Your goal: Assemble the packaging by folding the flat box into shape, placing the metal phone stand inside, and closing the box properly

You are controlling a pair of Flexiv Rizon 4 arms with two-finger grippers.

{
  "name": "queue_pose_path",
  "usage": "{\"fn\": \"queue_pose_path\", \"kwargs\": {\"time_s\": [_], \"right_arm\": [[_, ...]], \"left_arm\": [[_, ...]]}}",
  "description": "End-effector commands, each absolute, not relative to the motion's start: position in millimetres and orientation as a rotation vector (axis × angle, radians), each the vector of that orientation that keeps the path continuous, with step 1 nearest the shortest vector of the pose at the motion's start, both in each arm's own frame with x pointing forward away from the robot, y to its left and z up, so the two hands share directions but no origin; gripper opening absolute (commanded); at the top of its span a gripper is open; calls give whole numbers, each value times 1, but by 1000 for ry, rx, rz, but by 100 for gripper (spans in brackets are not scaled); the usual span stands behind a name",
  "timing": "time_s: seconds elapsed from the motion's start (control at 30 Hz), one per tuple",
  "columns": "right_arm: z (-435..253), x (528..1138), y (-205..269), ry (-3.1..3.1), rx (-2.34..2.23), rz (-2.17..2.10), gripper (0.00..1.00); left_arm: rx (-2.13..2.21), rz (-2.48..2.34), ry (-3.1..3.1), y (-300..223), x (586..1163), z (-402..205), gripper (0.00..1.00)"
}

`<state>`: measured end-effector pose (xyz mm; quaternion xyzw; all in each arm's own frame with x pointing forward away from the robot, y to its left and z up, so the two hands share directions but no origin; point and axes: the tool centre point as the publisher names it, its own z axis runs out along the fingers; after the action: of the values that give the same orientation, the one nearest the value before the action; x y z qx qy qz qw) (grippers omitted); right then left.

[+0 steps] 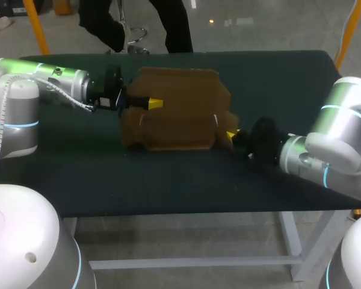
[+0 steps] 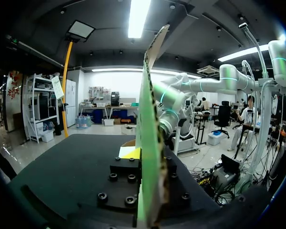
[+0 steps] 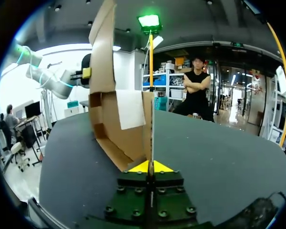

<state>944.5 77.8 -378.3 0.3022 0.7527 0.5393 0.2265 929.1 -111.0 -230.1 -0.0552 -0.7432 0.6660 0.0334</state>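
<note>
Step in hand: folding. The cardboard box [image 1: 174, 111] is held mid-table, only partly formed. The left gripper [image 1: 151, 103] is clamped on its left edge, and the right gripper [image 1: 231, 136] is pinched tight on its right flap. The next move probably calls for letting go of the right flap. No phone stand is in view.

No legible text, number, brand or sign found. The white patch [image 3: 130, 109] on the cardboard box [image 3: 125, 143] carries no readable print. The box's outer faces are likewise unmarked or too dim to read.
</note>
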Motion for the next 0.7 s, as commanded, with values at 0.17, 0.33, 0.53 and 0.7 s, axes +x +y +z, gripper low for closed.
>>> {"fn": "queue_pose_path", "kwargs": {"time_s": [0.17, 0.33, 0.53, 0.7], "right_arm": [[-382, 938, 91, 2021, 870, 1438, 0], [-383, 936, 95, 2014, 880, 1421, 6], [-383, 932, 101, 2003, 892, 1403, 32], [-384, 924, 108, 1997, 898, 1384, 43]], "left_arm": [[-175, 2045, -2283, -112, 930, -233, 0], [-175, 2045, -2283, -112, 930, -233, 0], [-175, 2045, -2283, -112, 930, -233, 0], [-175, 2045, -2283, -112, 930, -233, 0]]}}
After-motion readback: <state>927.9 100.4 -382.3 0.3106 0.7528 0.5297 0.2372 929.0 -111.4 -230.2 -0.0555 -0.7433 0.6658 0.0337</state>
